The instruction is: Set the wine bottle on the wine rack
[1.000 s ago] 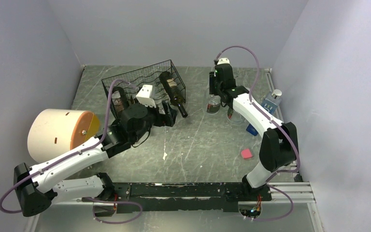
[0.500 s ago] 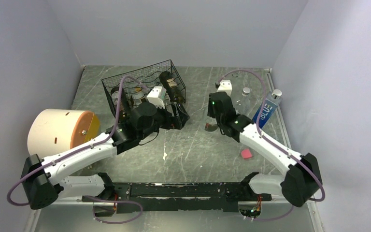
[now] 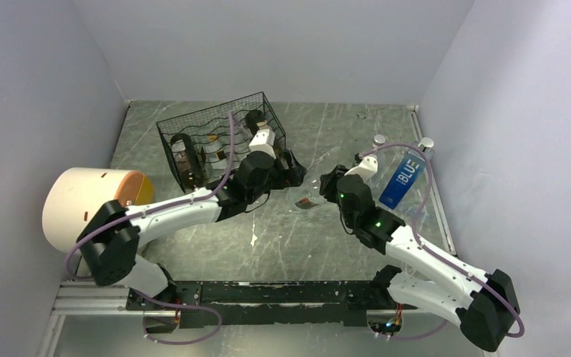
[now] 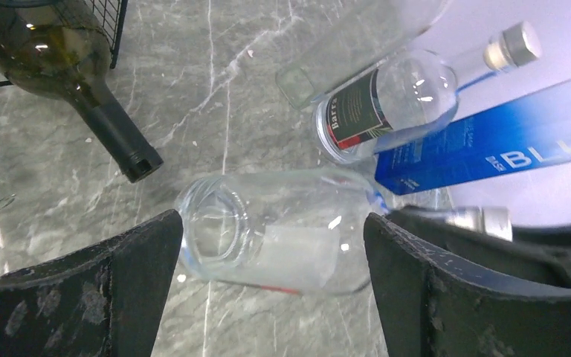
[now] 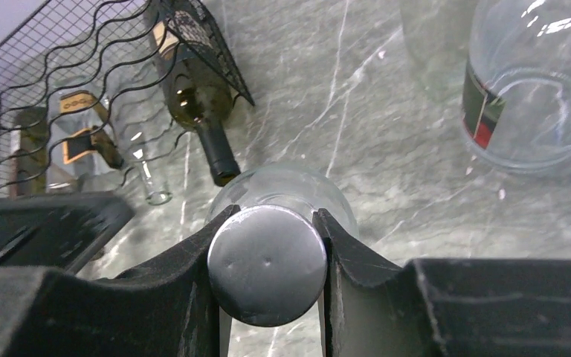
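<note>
A clear glass wine bottle (image 3: 306, 199) lies on its side low over the table, between the two arms. My right gripper (image 5: 268, 253) is shut on its silver-capped neck, and the glass body (image 5: 282, 186) reaches away from the cap. My left gripper (image 4: 273, 249) is open, its fingertips just short of the bottle's base, not touching it. The black wire wine rack (image 3: 215, 130) stands at the back left with a dark green bottle (image 3: 264, 137) and other bottles in it. The rack (image 5: 82, 89) also shows in the right wrist view.
A blue box (image 3: 403, 178) leans at the right wall with capped clear bottles beside it. Another clear bottle with a red and black label (image 4: 386, 104) stands near it. A large white cylinder (image 3: 89, 204) sits at the left. The dark bottle's neck (image 4: 119, 141) sticks out of the rack.
My right arm moved toward the front, turning as it carried the clear bottle. My left arm moved right from the rack to the bottle's base.
</note>
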Available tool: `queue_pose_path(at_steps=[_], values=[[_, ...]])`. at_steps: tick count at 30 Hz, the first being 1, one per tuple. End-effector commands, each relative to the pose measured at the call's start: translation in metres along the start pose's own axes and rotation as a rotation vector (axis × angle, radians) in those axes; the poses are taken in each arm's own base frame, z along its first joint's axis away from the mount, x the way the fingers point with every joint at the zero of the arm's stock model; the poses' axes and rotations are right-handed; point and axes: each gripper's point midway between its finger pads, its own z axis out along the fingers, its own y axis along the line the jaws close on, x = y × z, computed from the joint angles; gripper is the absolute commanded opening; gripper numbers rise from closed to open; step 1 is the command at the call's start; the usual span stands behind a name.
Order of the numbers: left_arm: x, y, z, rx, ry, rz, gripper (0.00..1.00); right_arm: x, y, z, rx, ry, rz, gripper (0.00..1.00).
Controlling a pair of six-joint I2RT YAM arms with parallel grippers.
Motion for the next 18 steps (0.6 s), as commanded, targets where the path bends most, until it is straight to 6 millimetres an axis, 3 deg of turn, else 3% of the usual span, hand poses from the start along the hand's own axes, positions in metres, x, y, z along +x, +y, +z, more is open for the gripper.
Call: queue_pose_path(at_steps=[1,5,8,11,18], values=[[-0.018,-0.017,0.021,0.024,-0.066,-0.089,0.95,0.068,-0.025,-0.013,0.052,0.226,0.002,0.0],[-0.003,0.0,0.032,-0.02,-0.013,-0.109,0.95,0.07,-0.019,-0.024,-0.009,0.264,0.019,0.0],[0.007,0.019,0.039,-0.063,0.04,-0.131,0.94,0.089,-0.015,-0.034,-0.083,0.327,0.032,0.0],[0.008,0.036,0.034,-0.102,0.033,-0.132,0.94,0.104,-0.015,-0.045,-0.133,0.383,0.043,0.0],[0.005,0.056,0.019,-0.118,0.029,-0.079,0.95,0.12,-0.012,-0.068,-0.24,0.487,-0.032,0.0]])
